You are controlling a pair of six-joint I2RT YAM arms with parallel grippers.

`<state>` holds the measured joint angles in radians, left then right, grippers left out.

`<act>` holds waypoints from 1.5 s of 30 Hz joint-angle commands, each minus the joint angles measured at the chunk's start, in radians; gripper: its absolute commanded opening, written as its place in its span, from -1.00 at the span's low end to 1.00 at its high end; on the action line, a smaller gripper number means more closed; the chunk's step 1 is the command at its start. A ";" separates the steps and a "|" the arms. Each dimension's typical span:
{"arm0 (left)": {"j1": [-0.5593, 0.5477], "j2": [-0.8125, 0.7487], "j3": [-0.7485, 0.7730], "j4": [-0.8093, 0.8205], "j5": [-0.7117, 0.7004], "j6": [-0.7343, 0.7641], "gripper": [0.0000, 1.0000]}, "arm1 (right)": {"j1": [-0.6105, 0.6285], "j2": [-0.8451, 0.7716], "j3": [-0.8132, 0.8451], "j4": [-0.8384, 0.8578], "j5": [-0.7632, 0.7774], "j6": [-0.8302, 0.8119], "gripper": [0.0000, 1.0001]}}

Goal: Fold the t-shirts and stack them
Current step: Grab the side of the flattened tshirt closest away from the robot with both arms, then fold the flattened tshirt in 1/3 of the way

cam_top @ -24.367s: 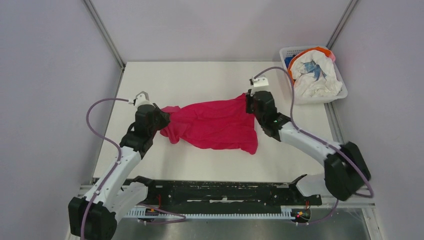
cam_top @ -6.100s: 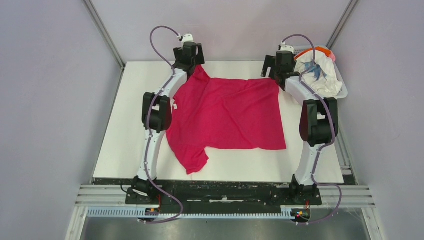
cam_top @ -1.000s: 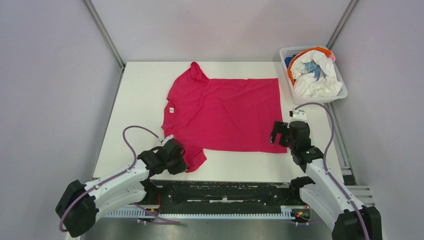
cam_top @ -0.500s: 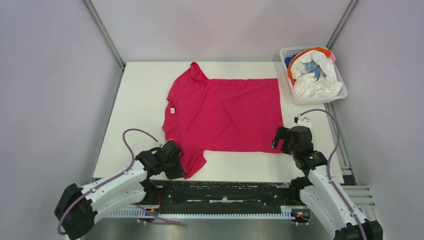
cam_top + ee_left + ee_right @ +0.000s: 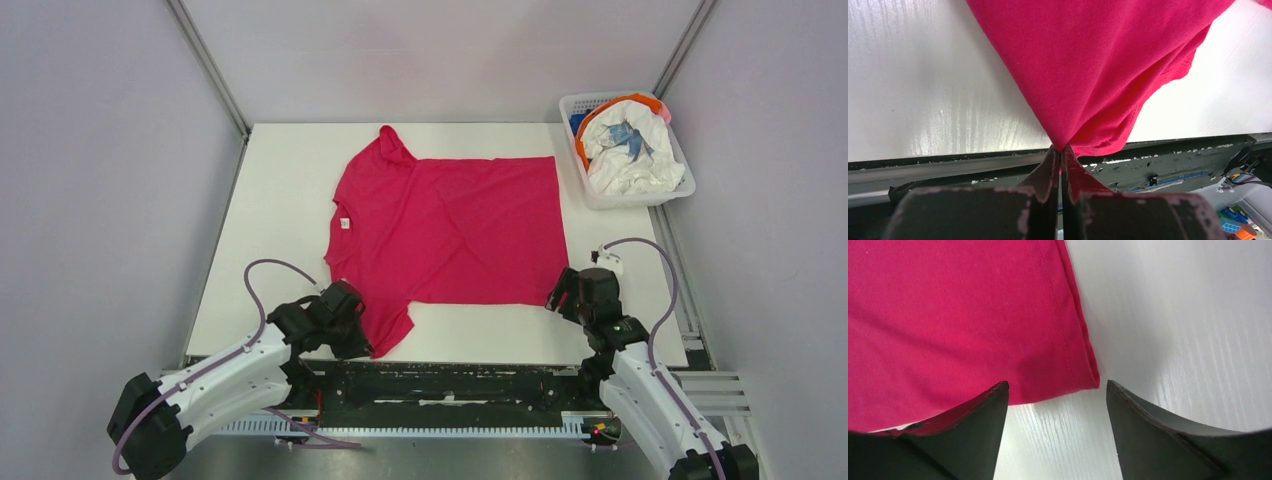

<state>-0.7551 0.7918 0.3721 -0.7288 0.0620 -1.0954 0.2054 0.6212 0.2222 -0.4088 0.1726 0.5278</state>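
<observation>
One magenta-red t-shirt (image 5: 450, 225) lies spread flat on the white table (image 5: 270, 200), its small white neck tag (image 5: 343, 223) on the left. My left gripper (image 5: 355, 335) is at the near sleeve. In the left wrist view its fingertips (image 5: 1061, 150) are shut on a pinch of the sleeve cloth (image 5: 1098, 60), which rises from them. My right gripper (image 5: 562, 297) is at the near right hem corner. It stands open (image 5: 1057, 386), and the hemmed corner (image 5: 1088, 375) lies flat just ahead of the gap. Other t-shirts, white with blue print (image 5: 630, 150) and orange (image 5: 650, 101), are bundled in the basket.
A white plastic basket (image 5: 640, 200) stands at the table's far right corner. The black mounting rail (image 5: 450, 380) runs along the near edge, right behind both grippers. Grey walls and metal posts enclose the table.
My right gripper has slid down the right hem to the near corner and its jaws have narrowed. My left gripper has shut on the near sleeve and drawn it slightly nearer.
</observation>
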 commanded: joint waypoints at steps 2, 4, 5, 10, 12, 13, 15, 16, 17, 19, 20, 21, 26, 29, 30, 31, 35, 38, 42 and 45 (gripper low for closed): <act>-0.007 0.006 0.019 0.022 0.007 -0.002 -0.96 | -0.003 0.038 -0.045 0.080 -0.005 0.029 0.27; -0.007 0.014 0.021 0.020 0.008 0.000 -0.96 | -0.003 0.044 -0.045 0.082 -0.002 0.031 0.13; -0.007 0.015 0.021 0.018 0.007 -0.001 -0.96 | -0.003 0.043 -0.043 0.077 0.000 0.030 0.07; -0.007 0.015 0.025 0.003 0.003 -0.001 -0.96 | -0.003 0.025 -0.044 0.024 0.041 0.028 -0.45; -0.007 0.007 0.028 -0.014 0.002 -0.003 -0.96 | -0.003 0.026 -0.033 -0.009 0.044 0.025 -0.73; -0.007 0.001 0.029 -0.031 0.001 -0.007 -0.96 | -0.003 0.025 -0.026 -0.027 0.045 0.024 -0.83; -0.007 -0.023 0.035 -0.071 0.006 -0.014 -0.96 | -0.003 0.019 0.007 -0.096 0.050 0.027 -0.98; -0.007 -0.039 0.036 -0.092 0.012 -0.015 -0.96 | -0.001 0.015 0.028 -0.139 0.053 0.031 -1.00; -0.007 -0.057 0.039 -0.116 0.023 -0.018 -0.96 | -0.003 0.006 0.043 -0.167 0.040 0.032 -1.00; -0.007 -0.098 0.035 -0.127 0.057 -0.019 -0.96 | -0.002 -0.003 0.064 -0.220 0.027 0.045 -1.00; -0.007 -0.122 0.031 -0.127 0.075 -0.023 -0.96 | -0.001 -0.005 0.070 -0.234 0.012 0.047 -1.00; -0.007 -0.144 0.026 -0.123 0.084 -0.026 -0.96 | -0.002 -0.008 0.073 -0.241 -0.002 0.044 -1.00; -0.007 -0.175 -0.001 -0.013 0.115 -0.027 -0.96 | -0.002 -0.040 0.039 -0.145 -0.048 0.020 -1.00; -0.007 -0.121 0.032 0.055 0.107 0.009 -0.96 | -0.003 -0.021 0.055 -0.105 -0.072 0.002 -1.00; -0.007 -0.098 0.053 0.075 0.095 0.025 -0.96 | -0.002 -0.012 0.064 -0.097 -0.078 -0.009 -1.00; -0.006 -0.065 0.070 0.098 0.082 0.046 -0.96 | -0.001 -0.002 0.076 -0.086 -0.080 -0.016 -1.00; 0.013 0.079 0.183 0.181 0.024 0.144 -0.96 | -0.001 0.065 0.130 -0.054 -0.076 -0.027 -1.00; 0.043 0.205 0.281 0.213 0.033 0.212 -0.96 | -0.002 0.120 0.176 -0.019 -0.094 -0.032 -1.00; 0.111 0.320 0.385 0.237 0.062 0.272 -0.96 | -0.004 0.208 0.246 0.003 -0.098 -0.043 -1.00; 0.204 0.376 0.450 0.259 0.085 0.300 -0.96 | -0.005 0.268 0.297 0.034 -0.093 -0.053 -1.00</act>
<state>-0.6418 1.1187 0.7357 -0.5385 0.1162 -0.8986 0.2047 0.8371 0.4328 -0.4534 0.0826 0.4995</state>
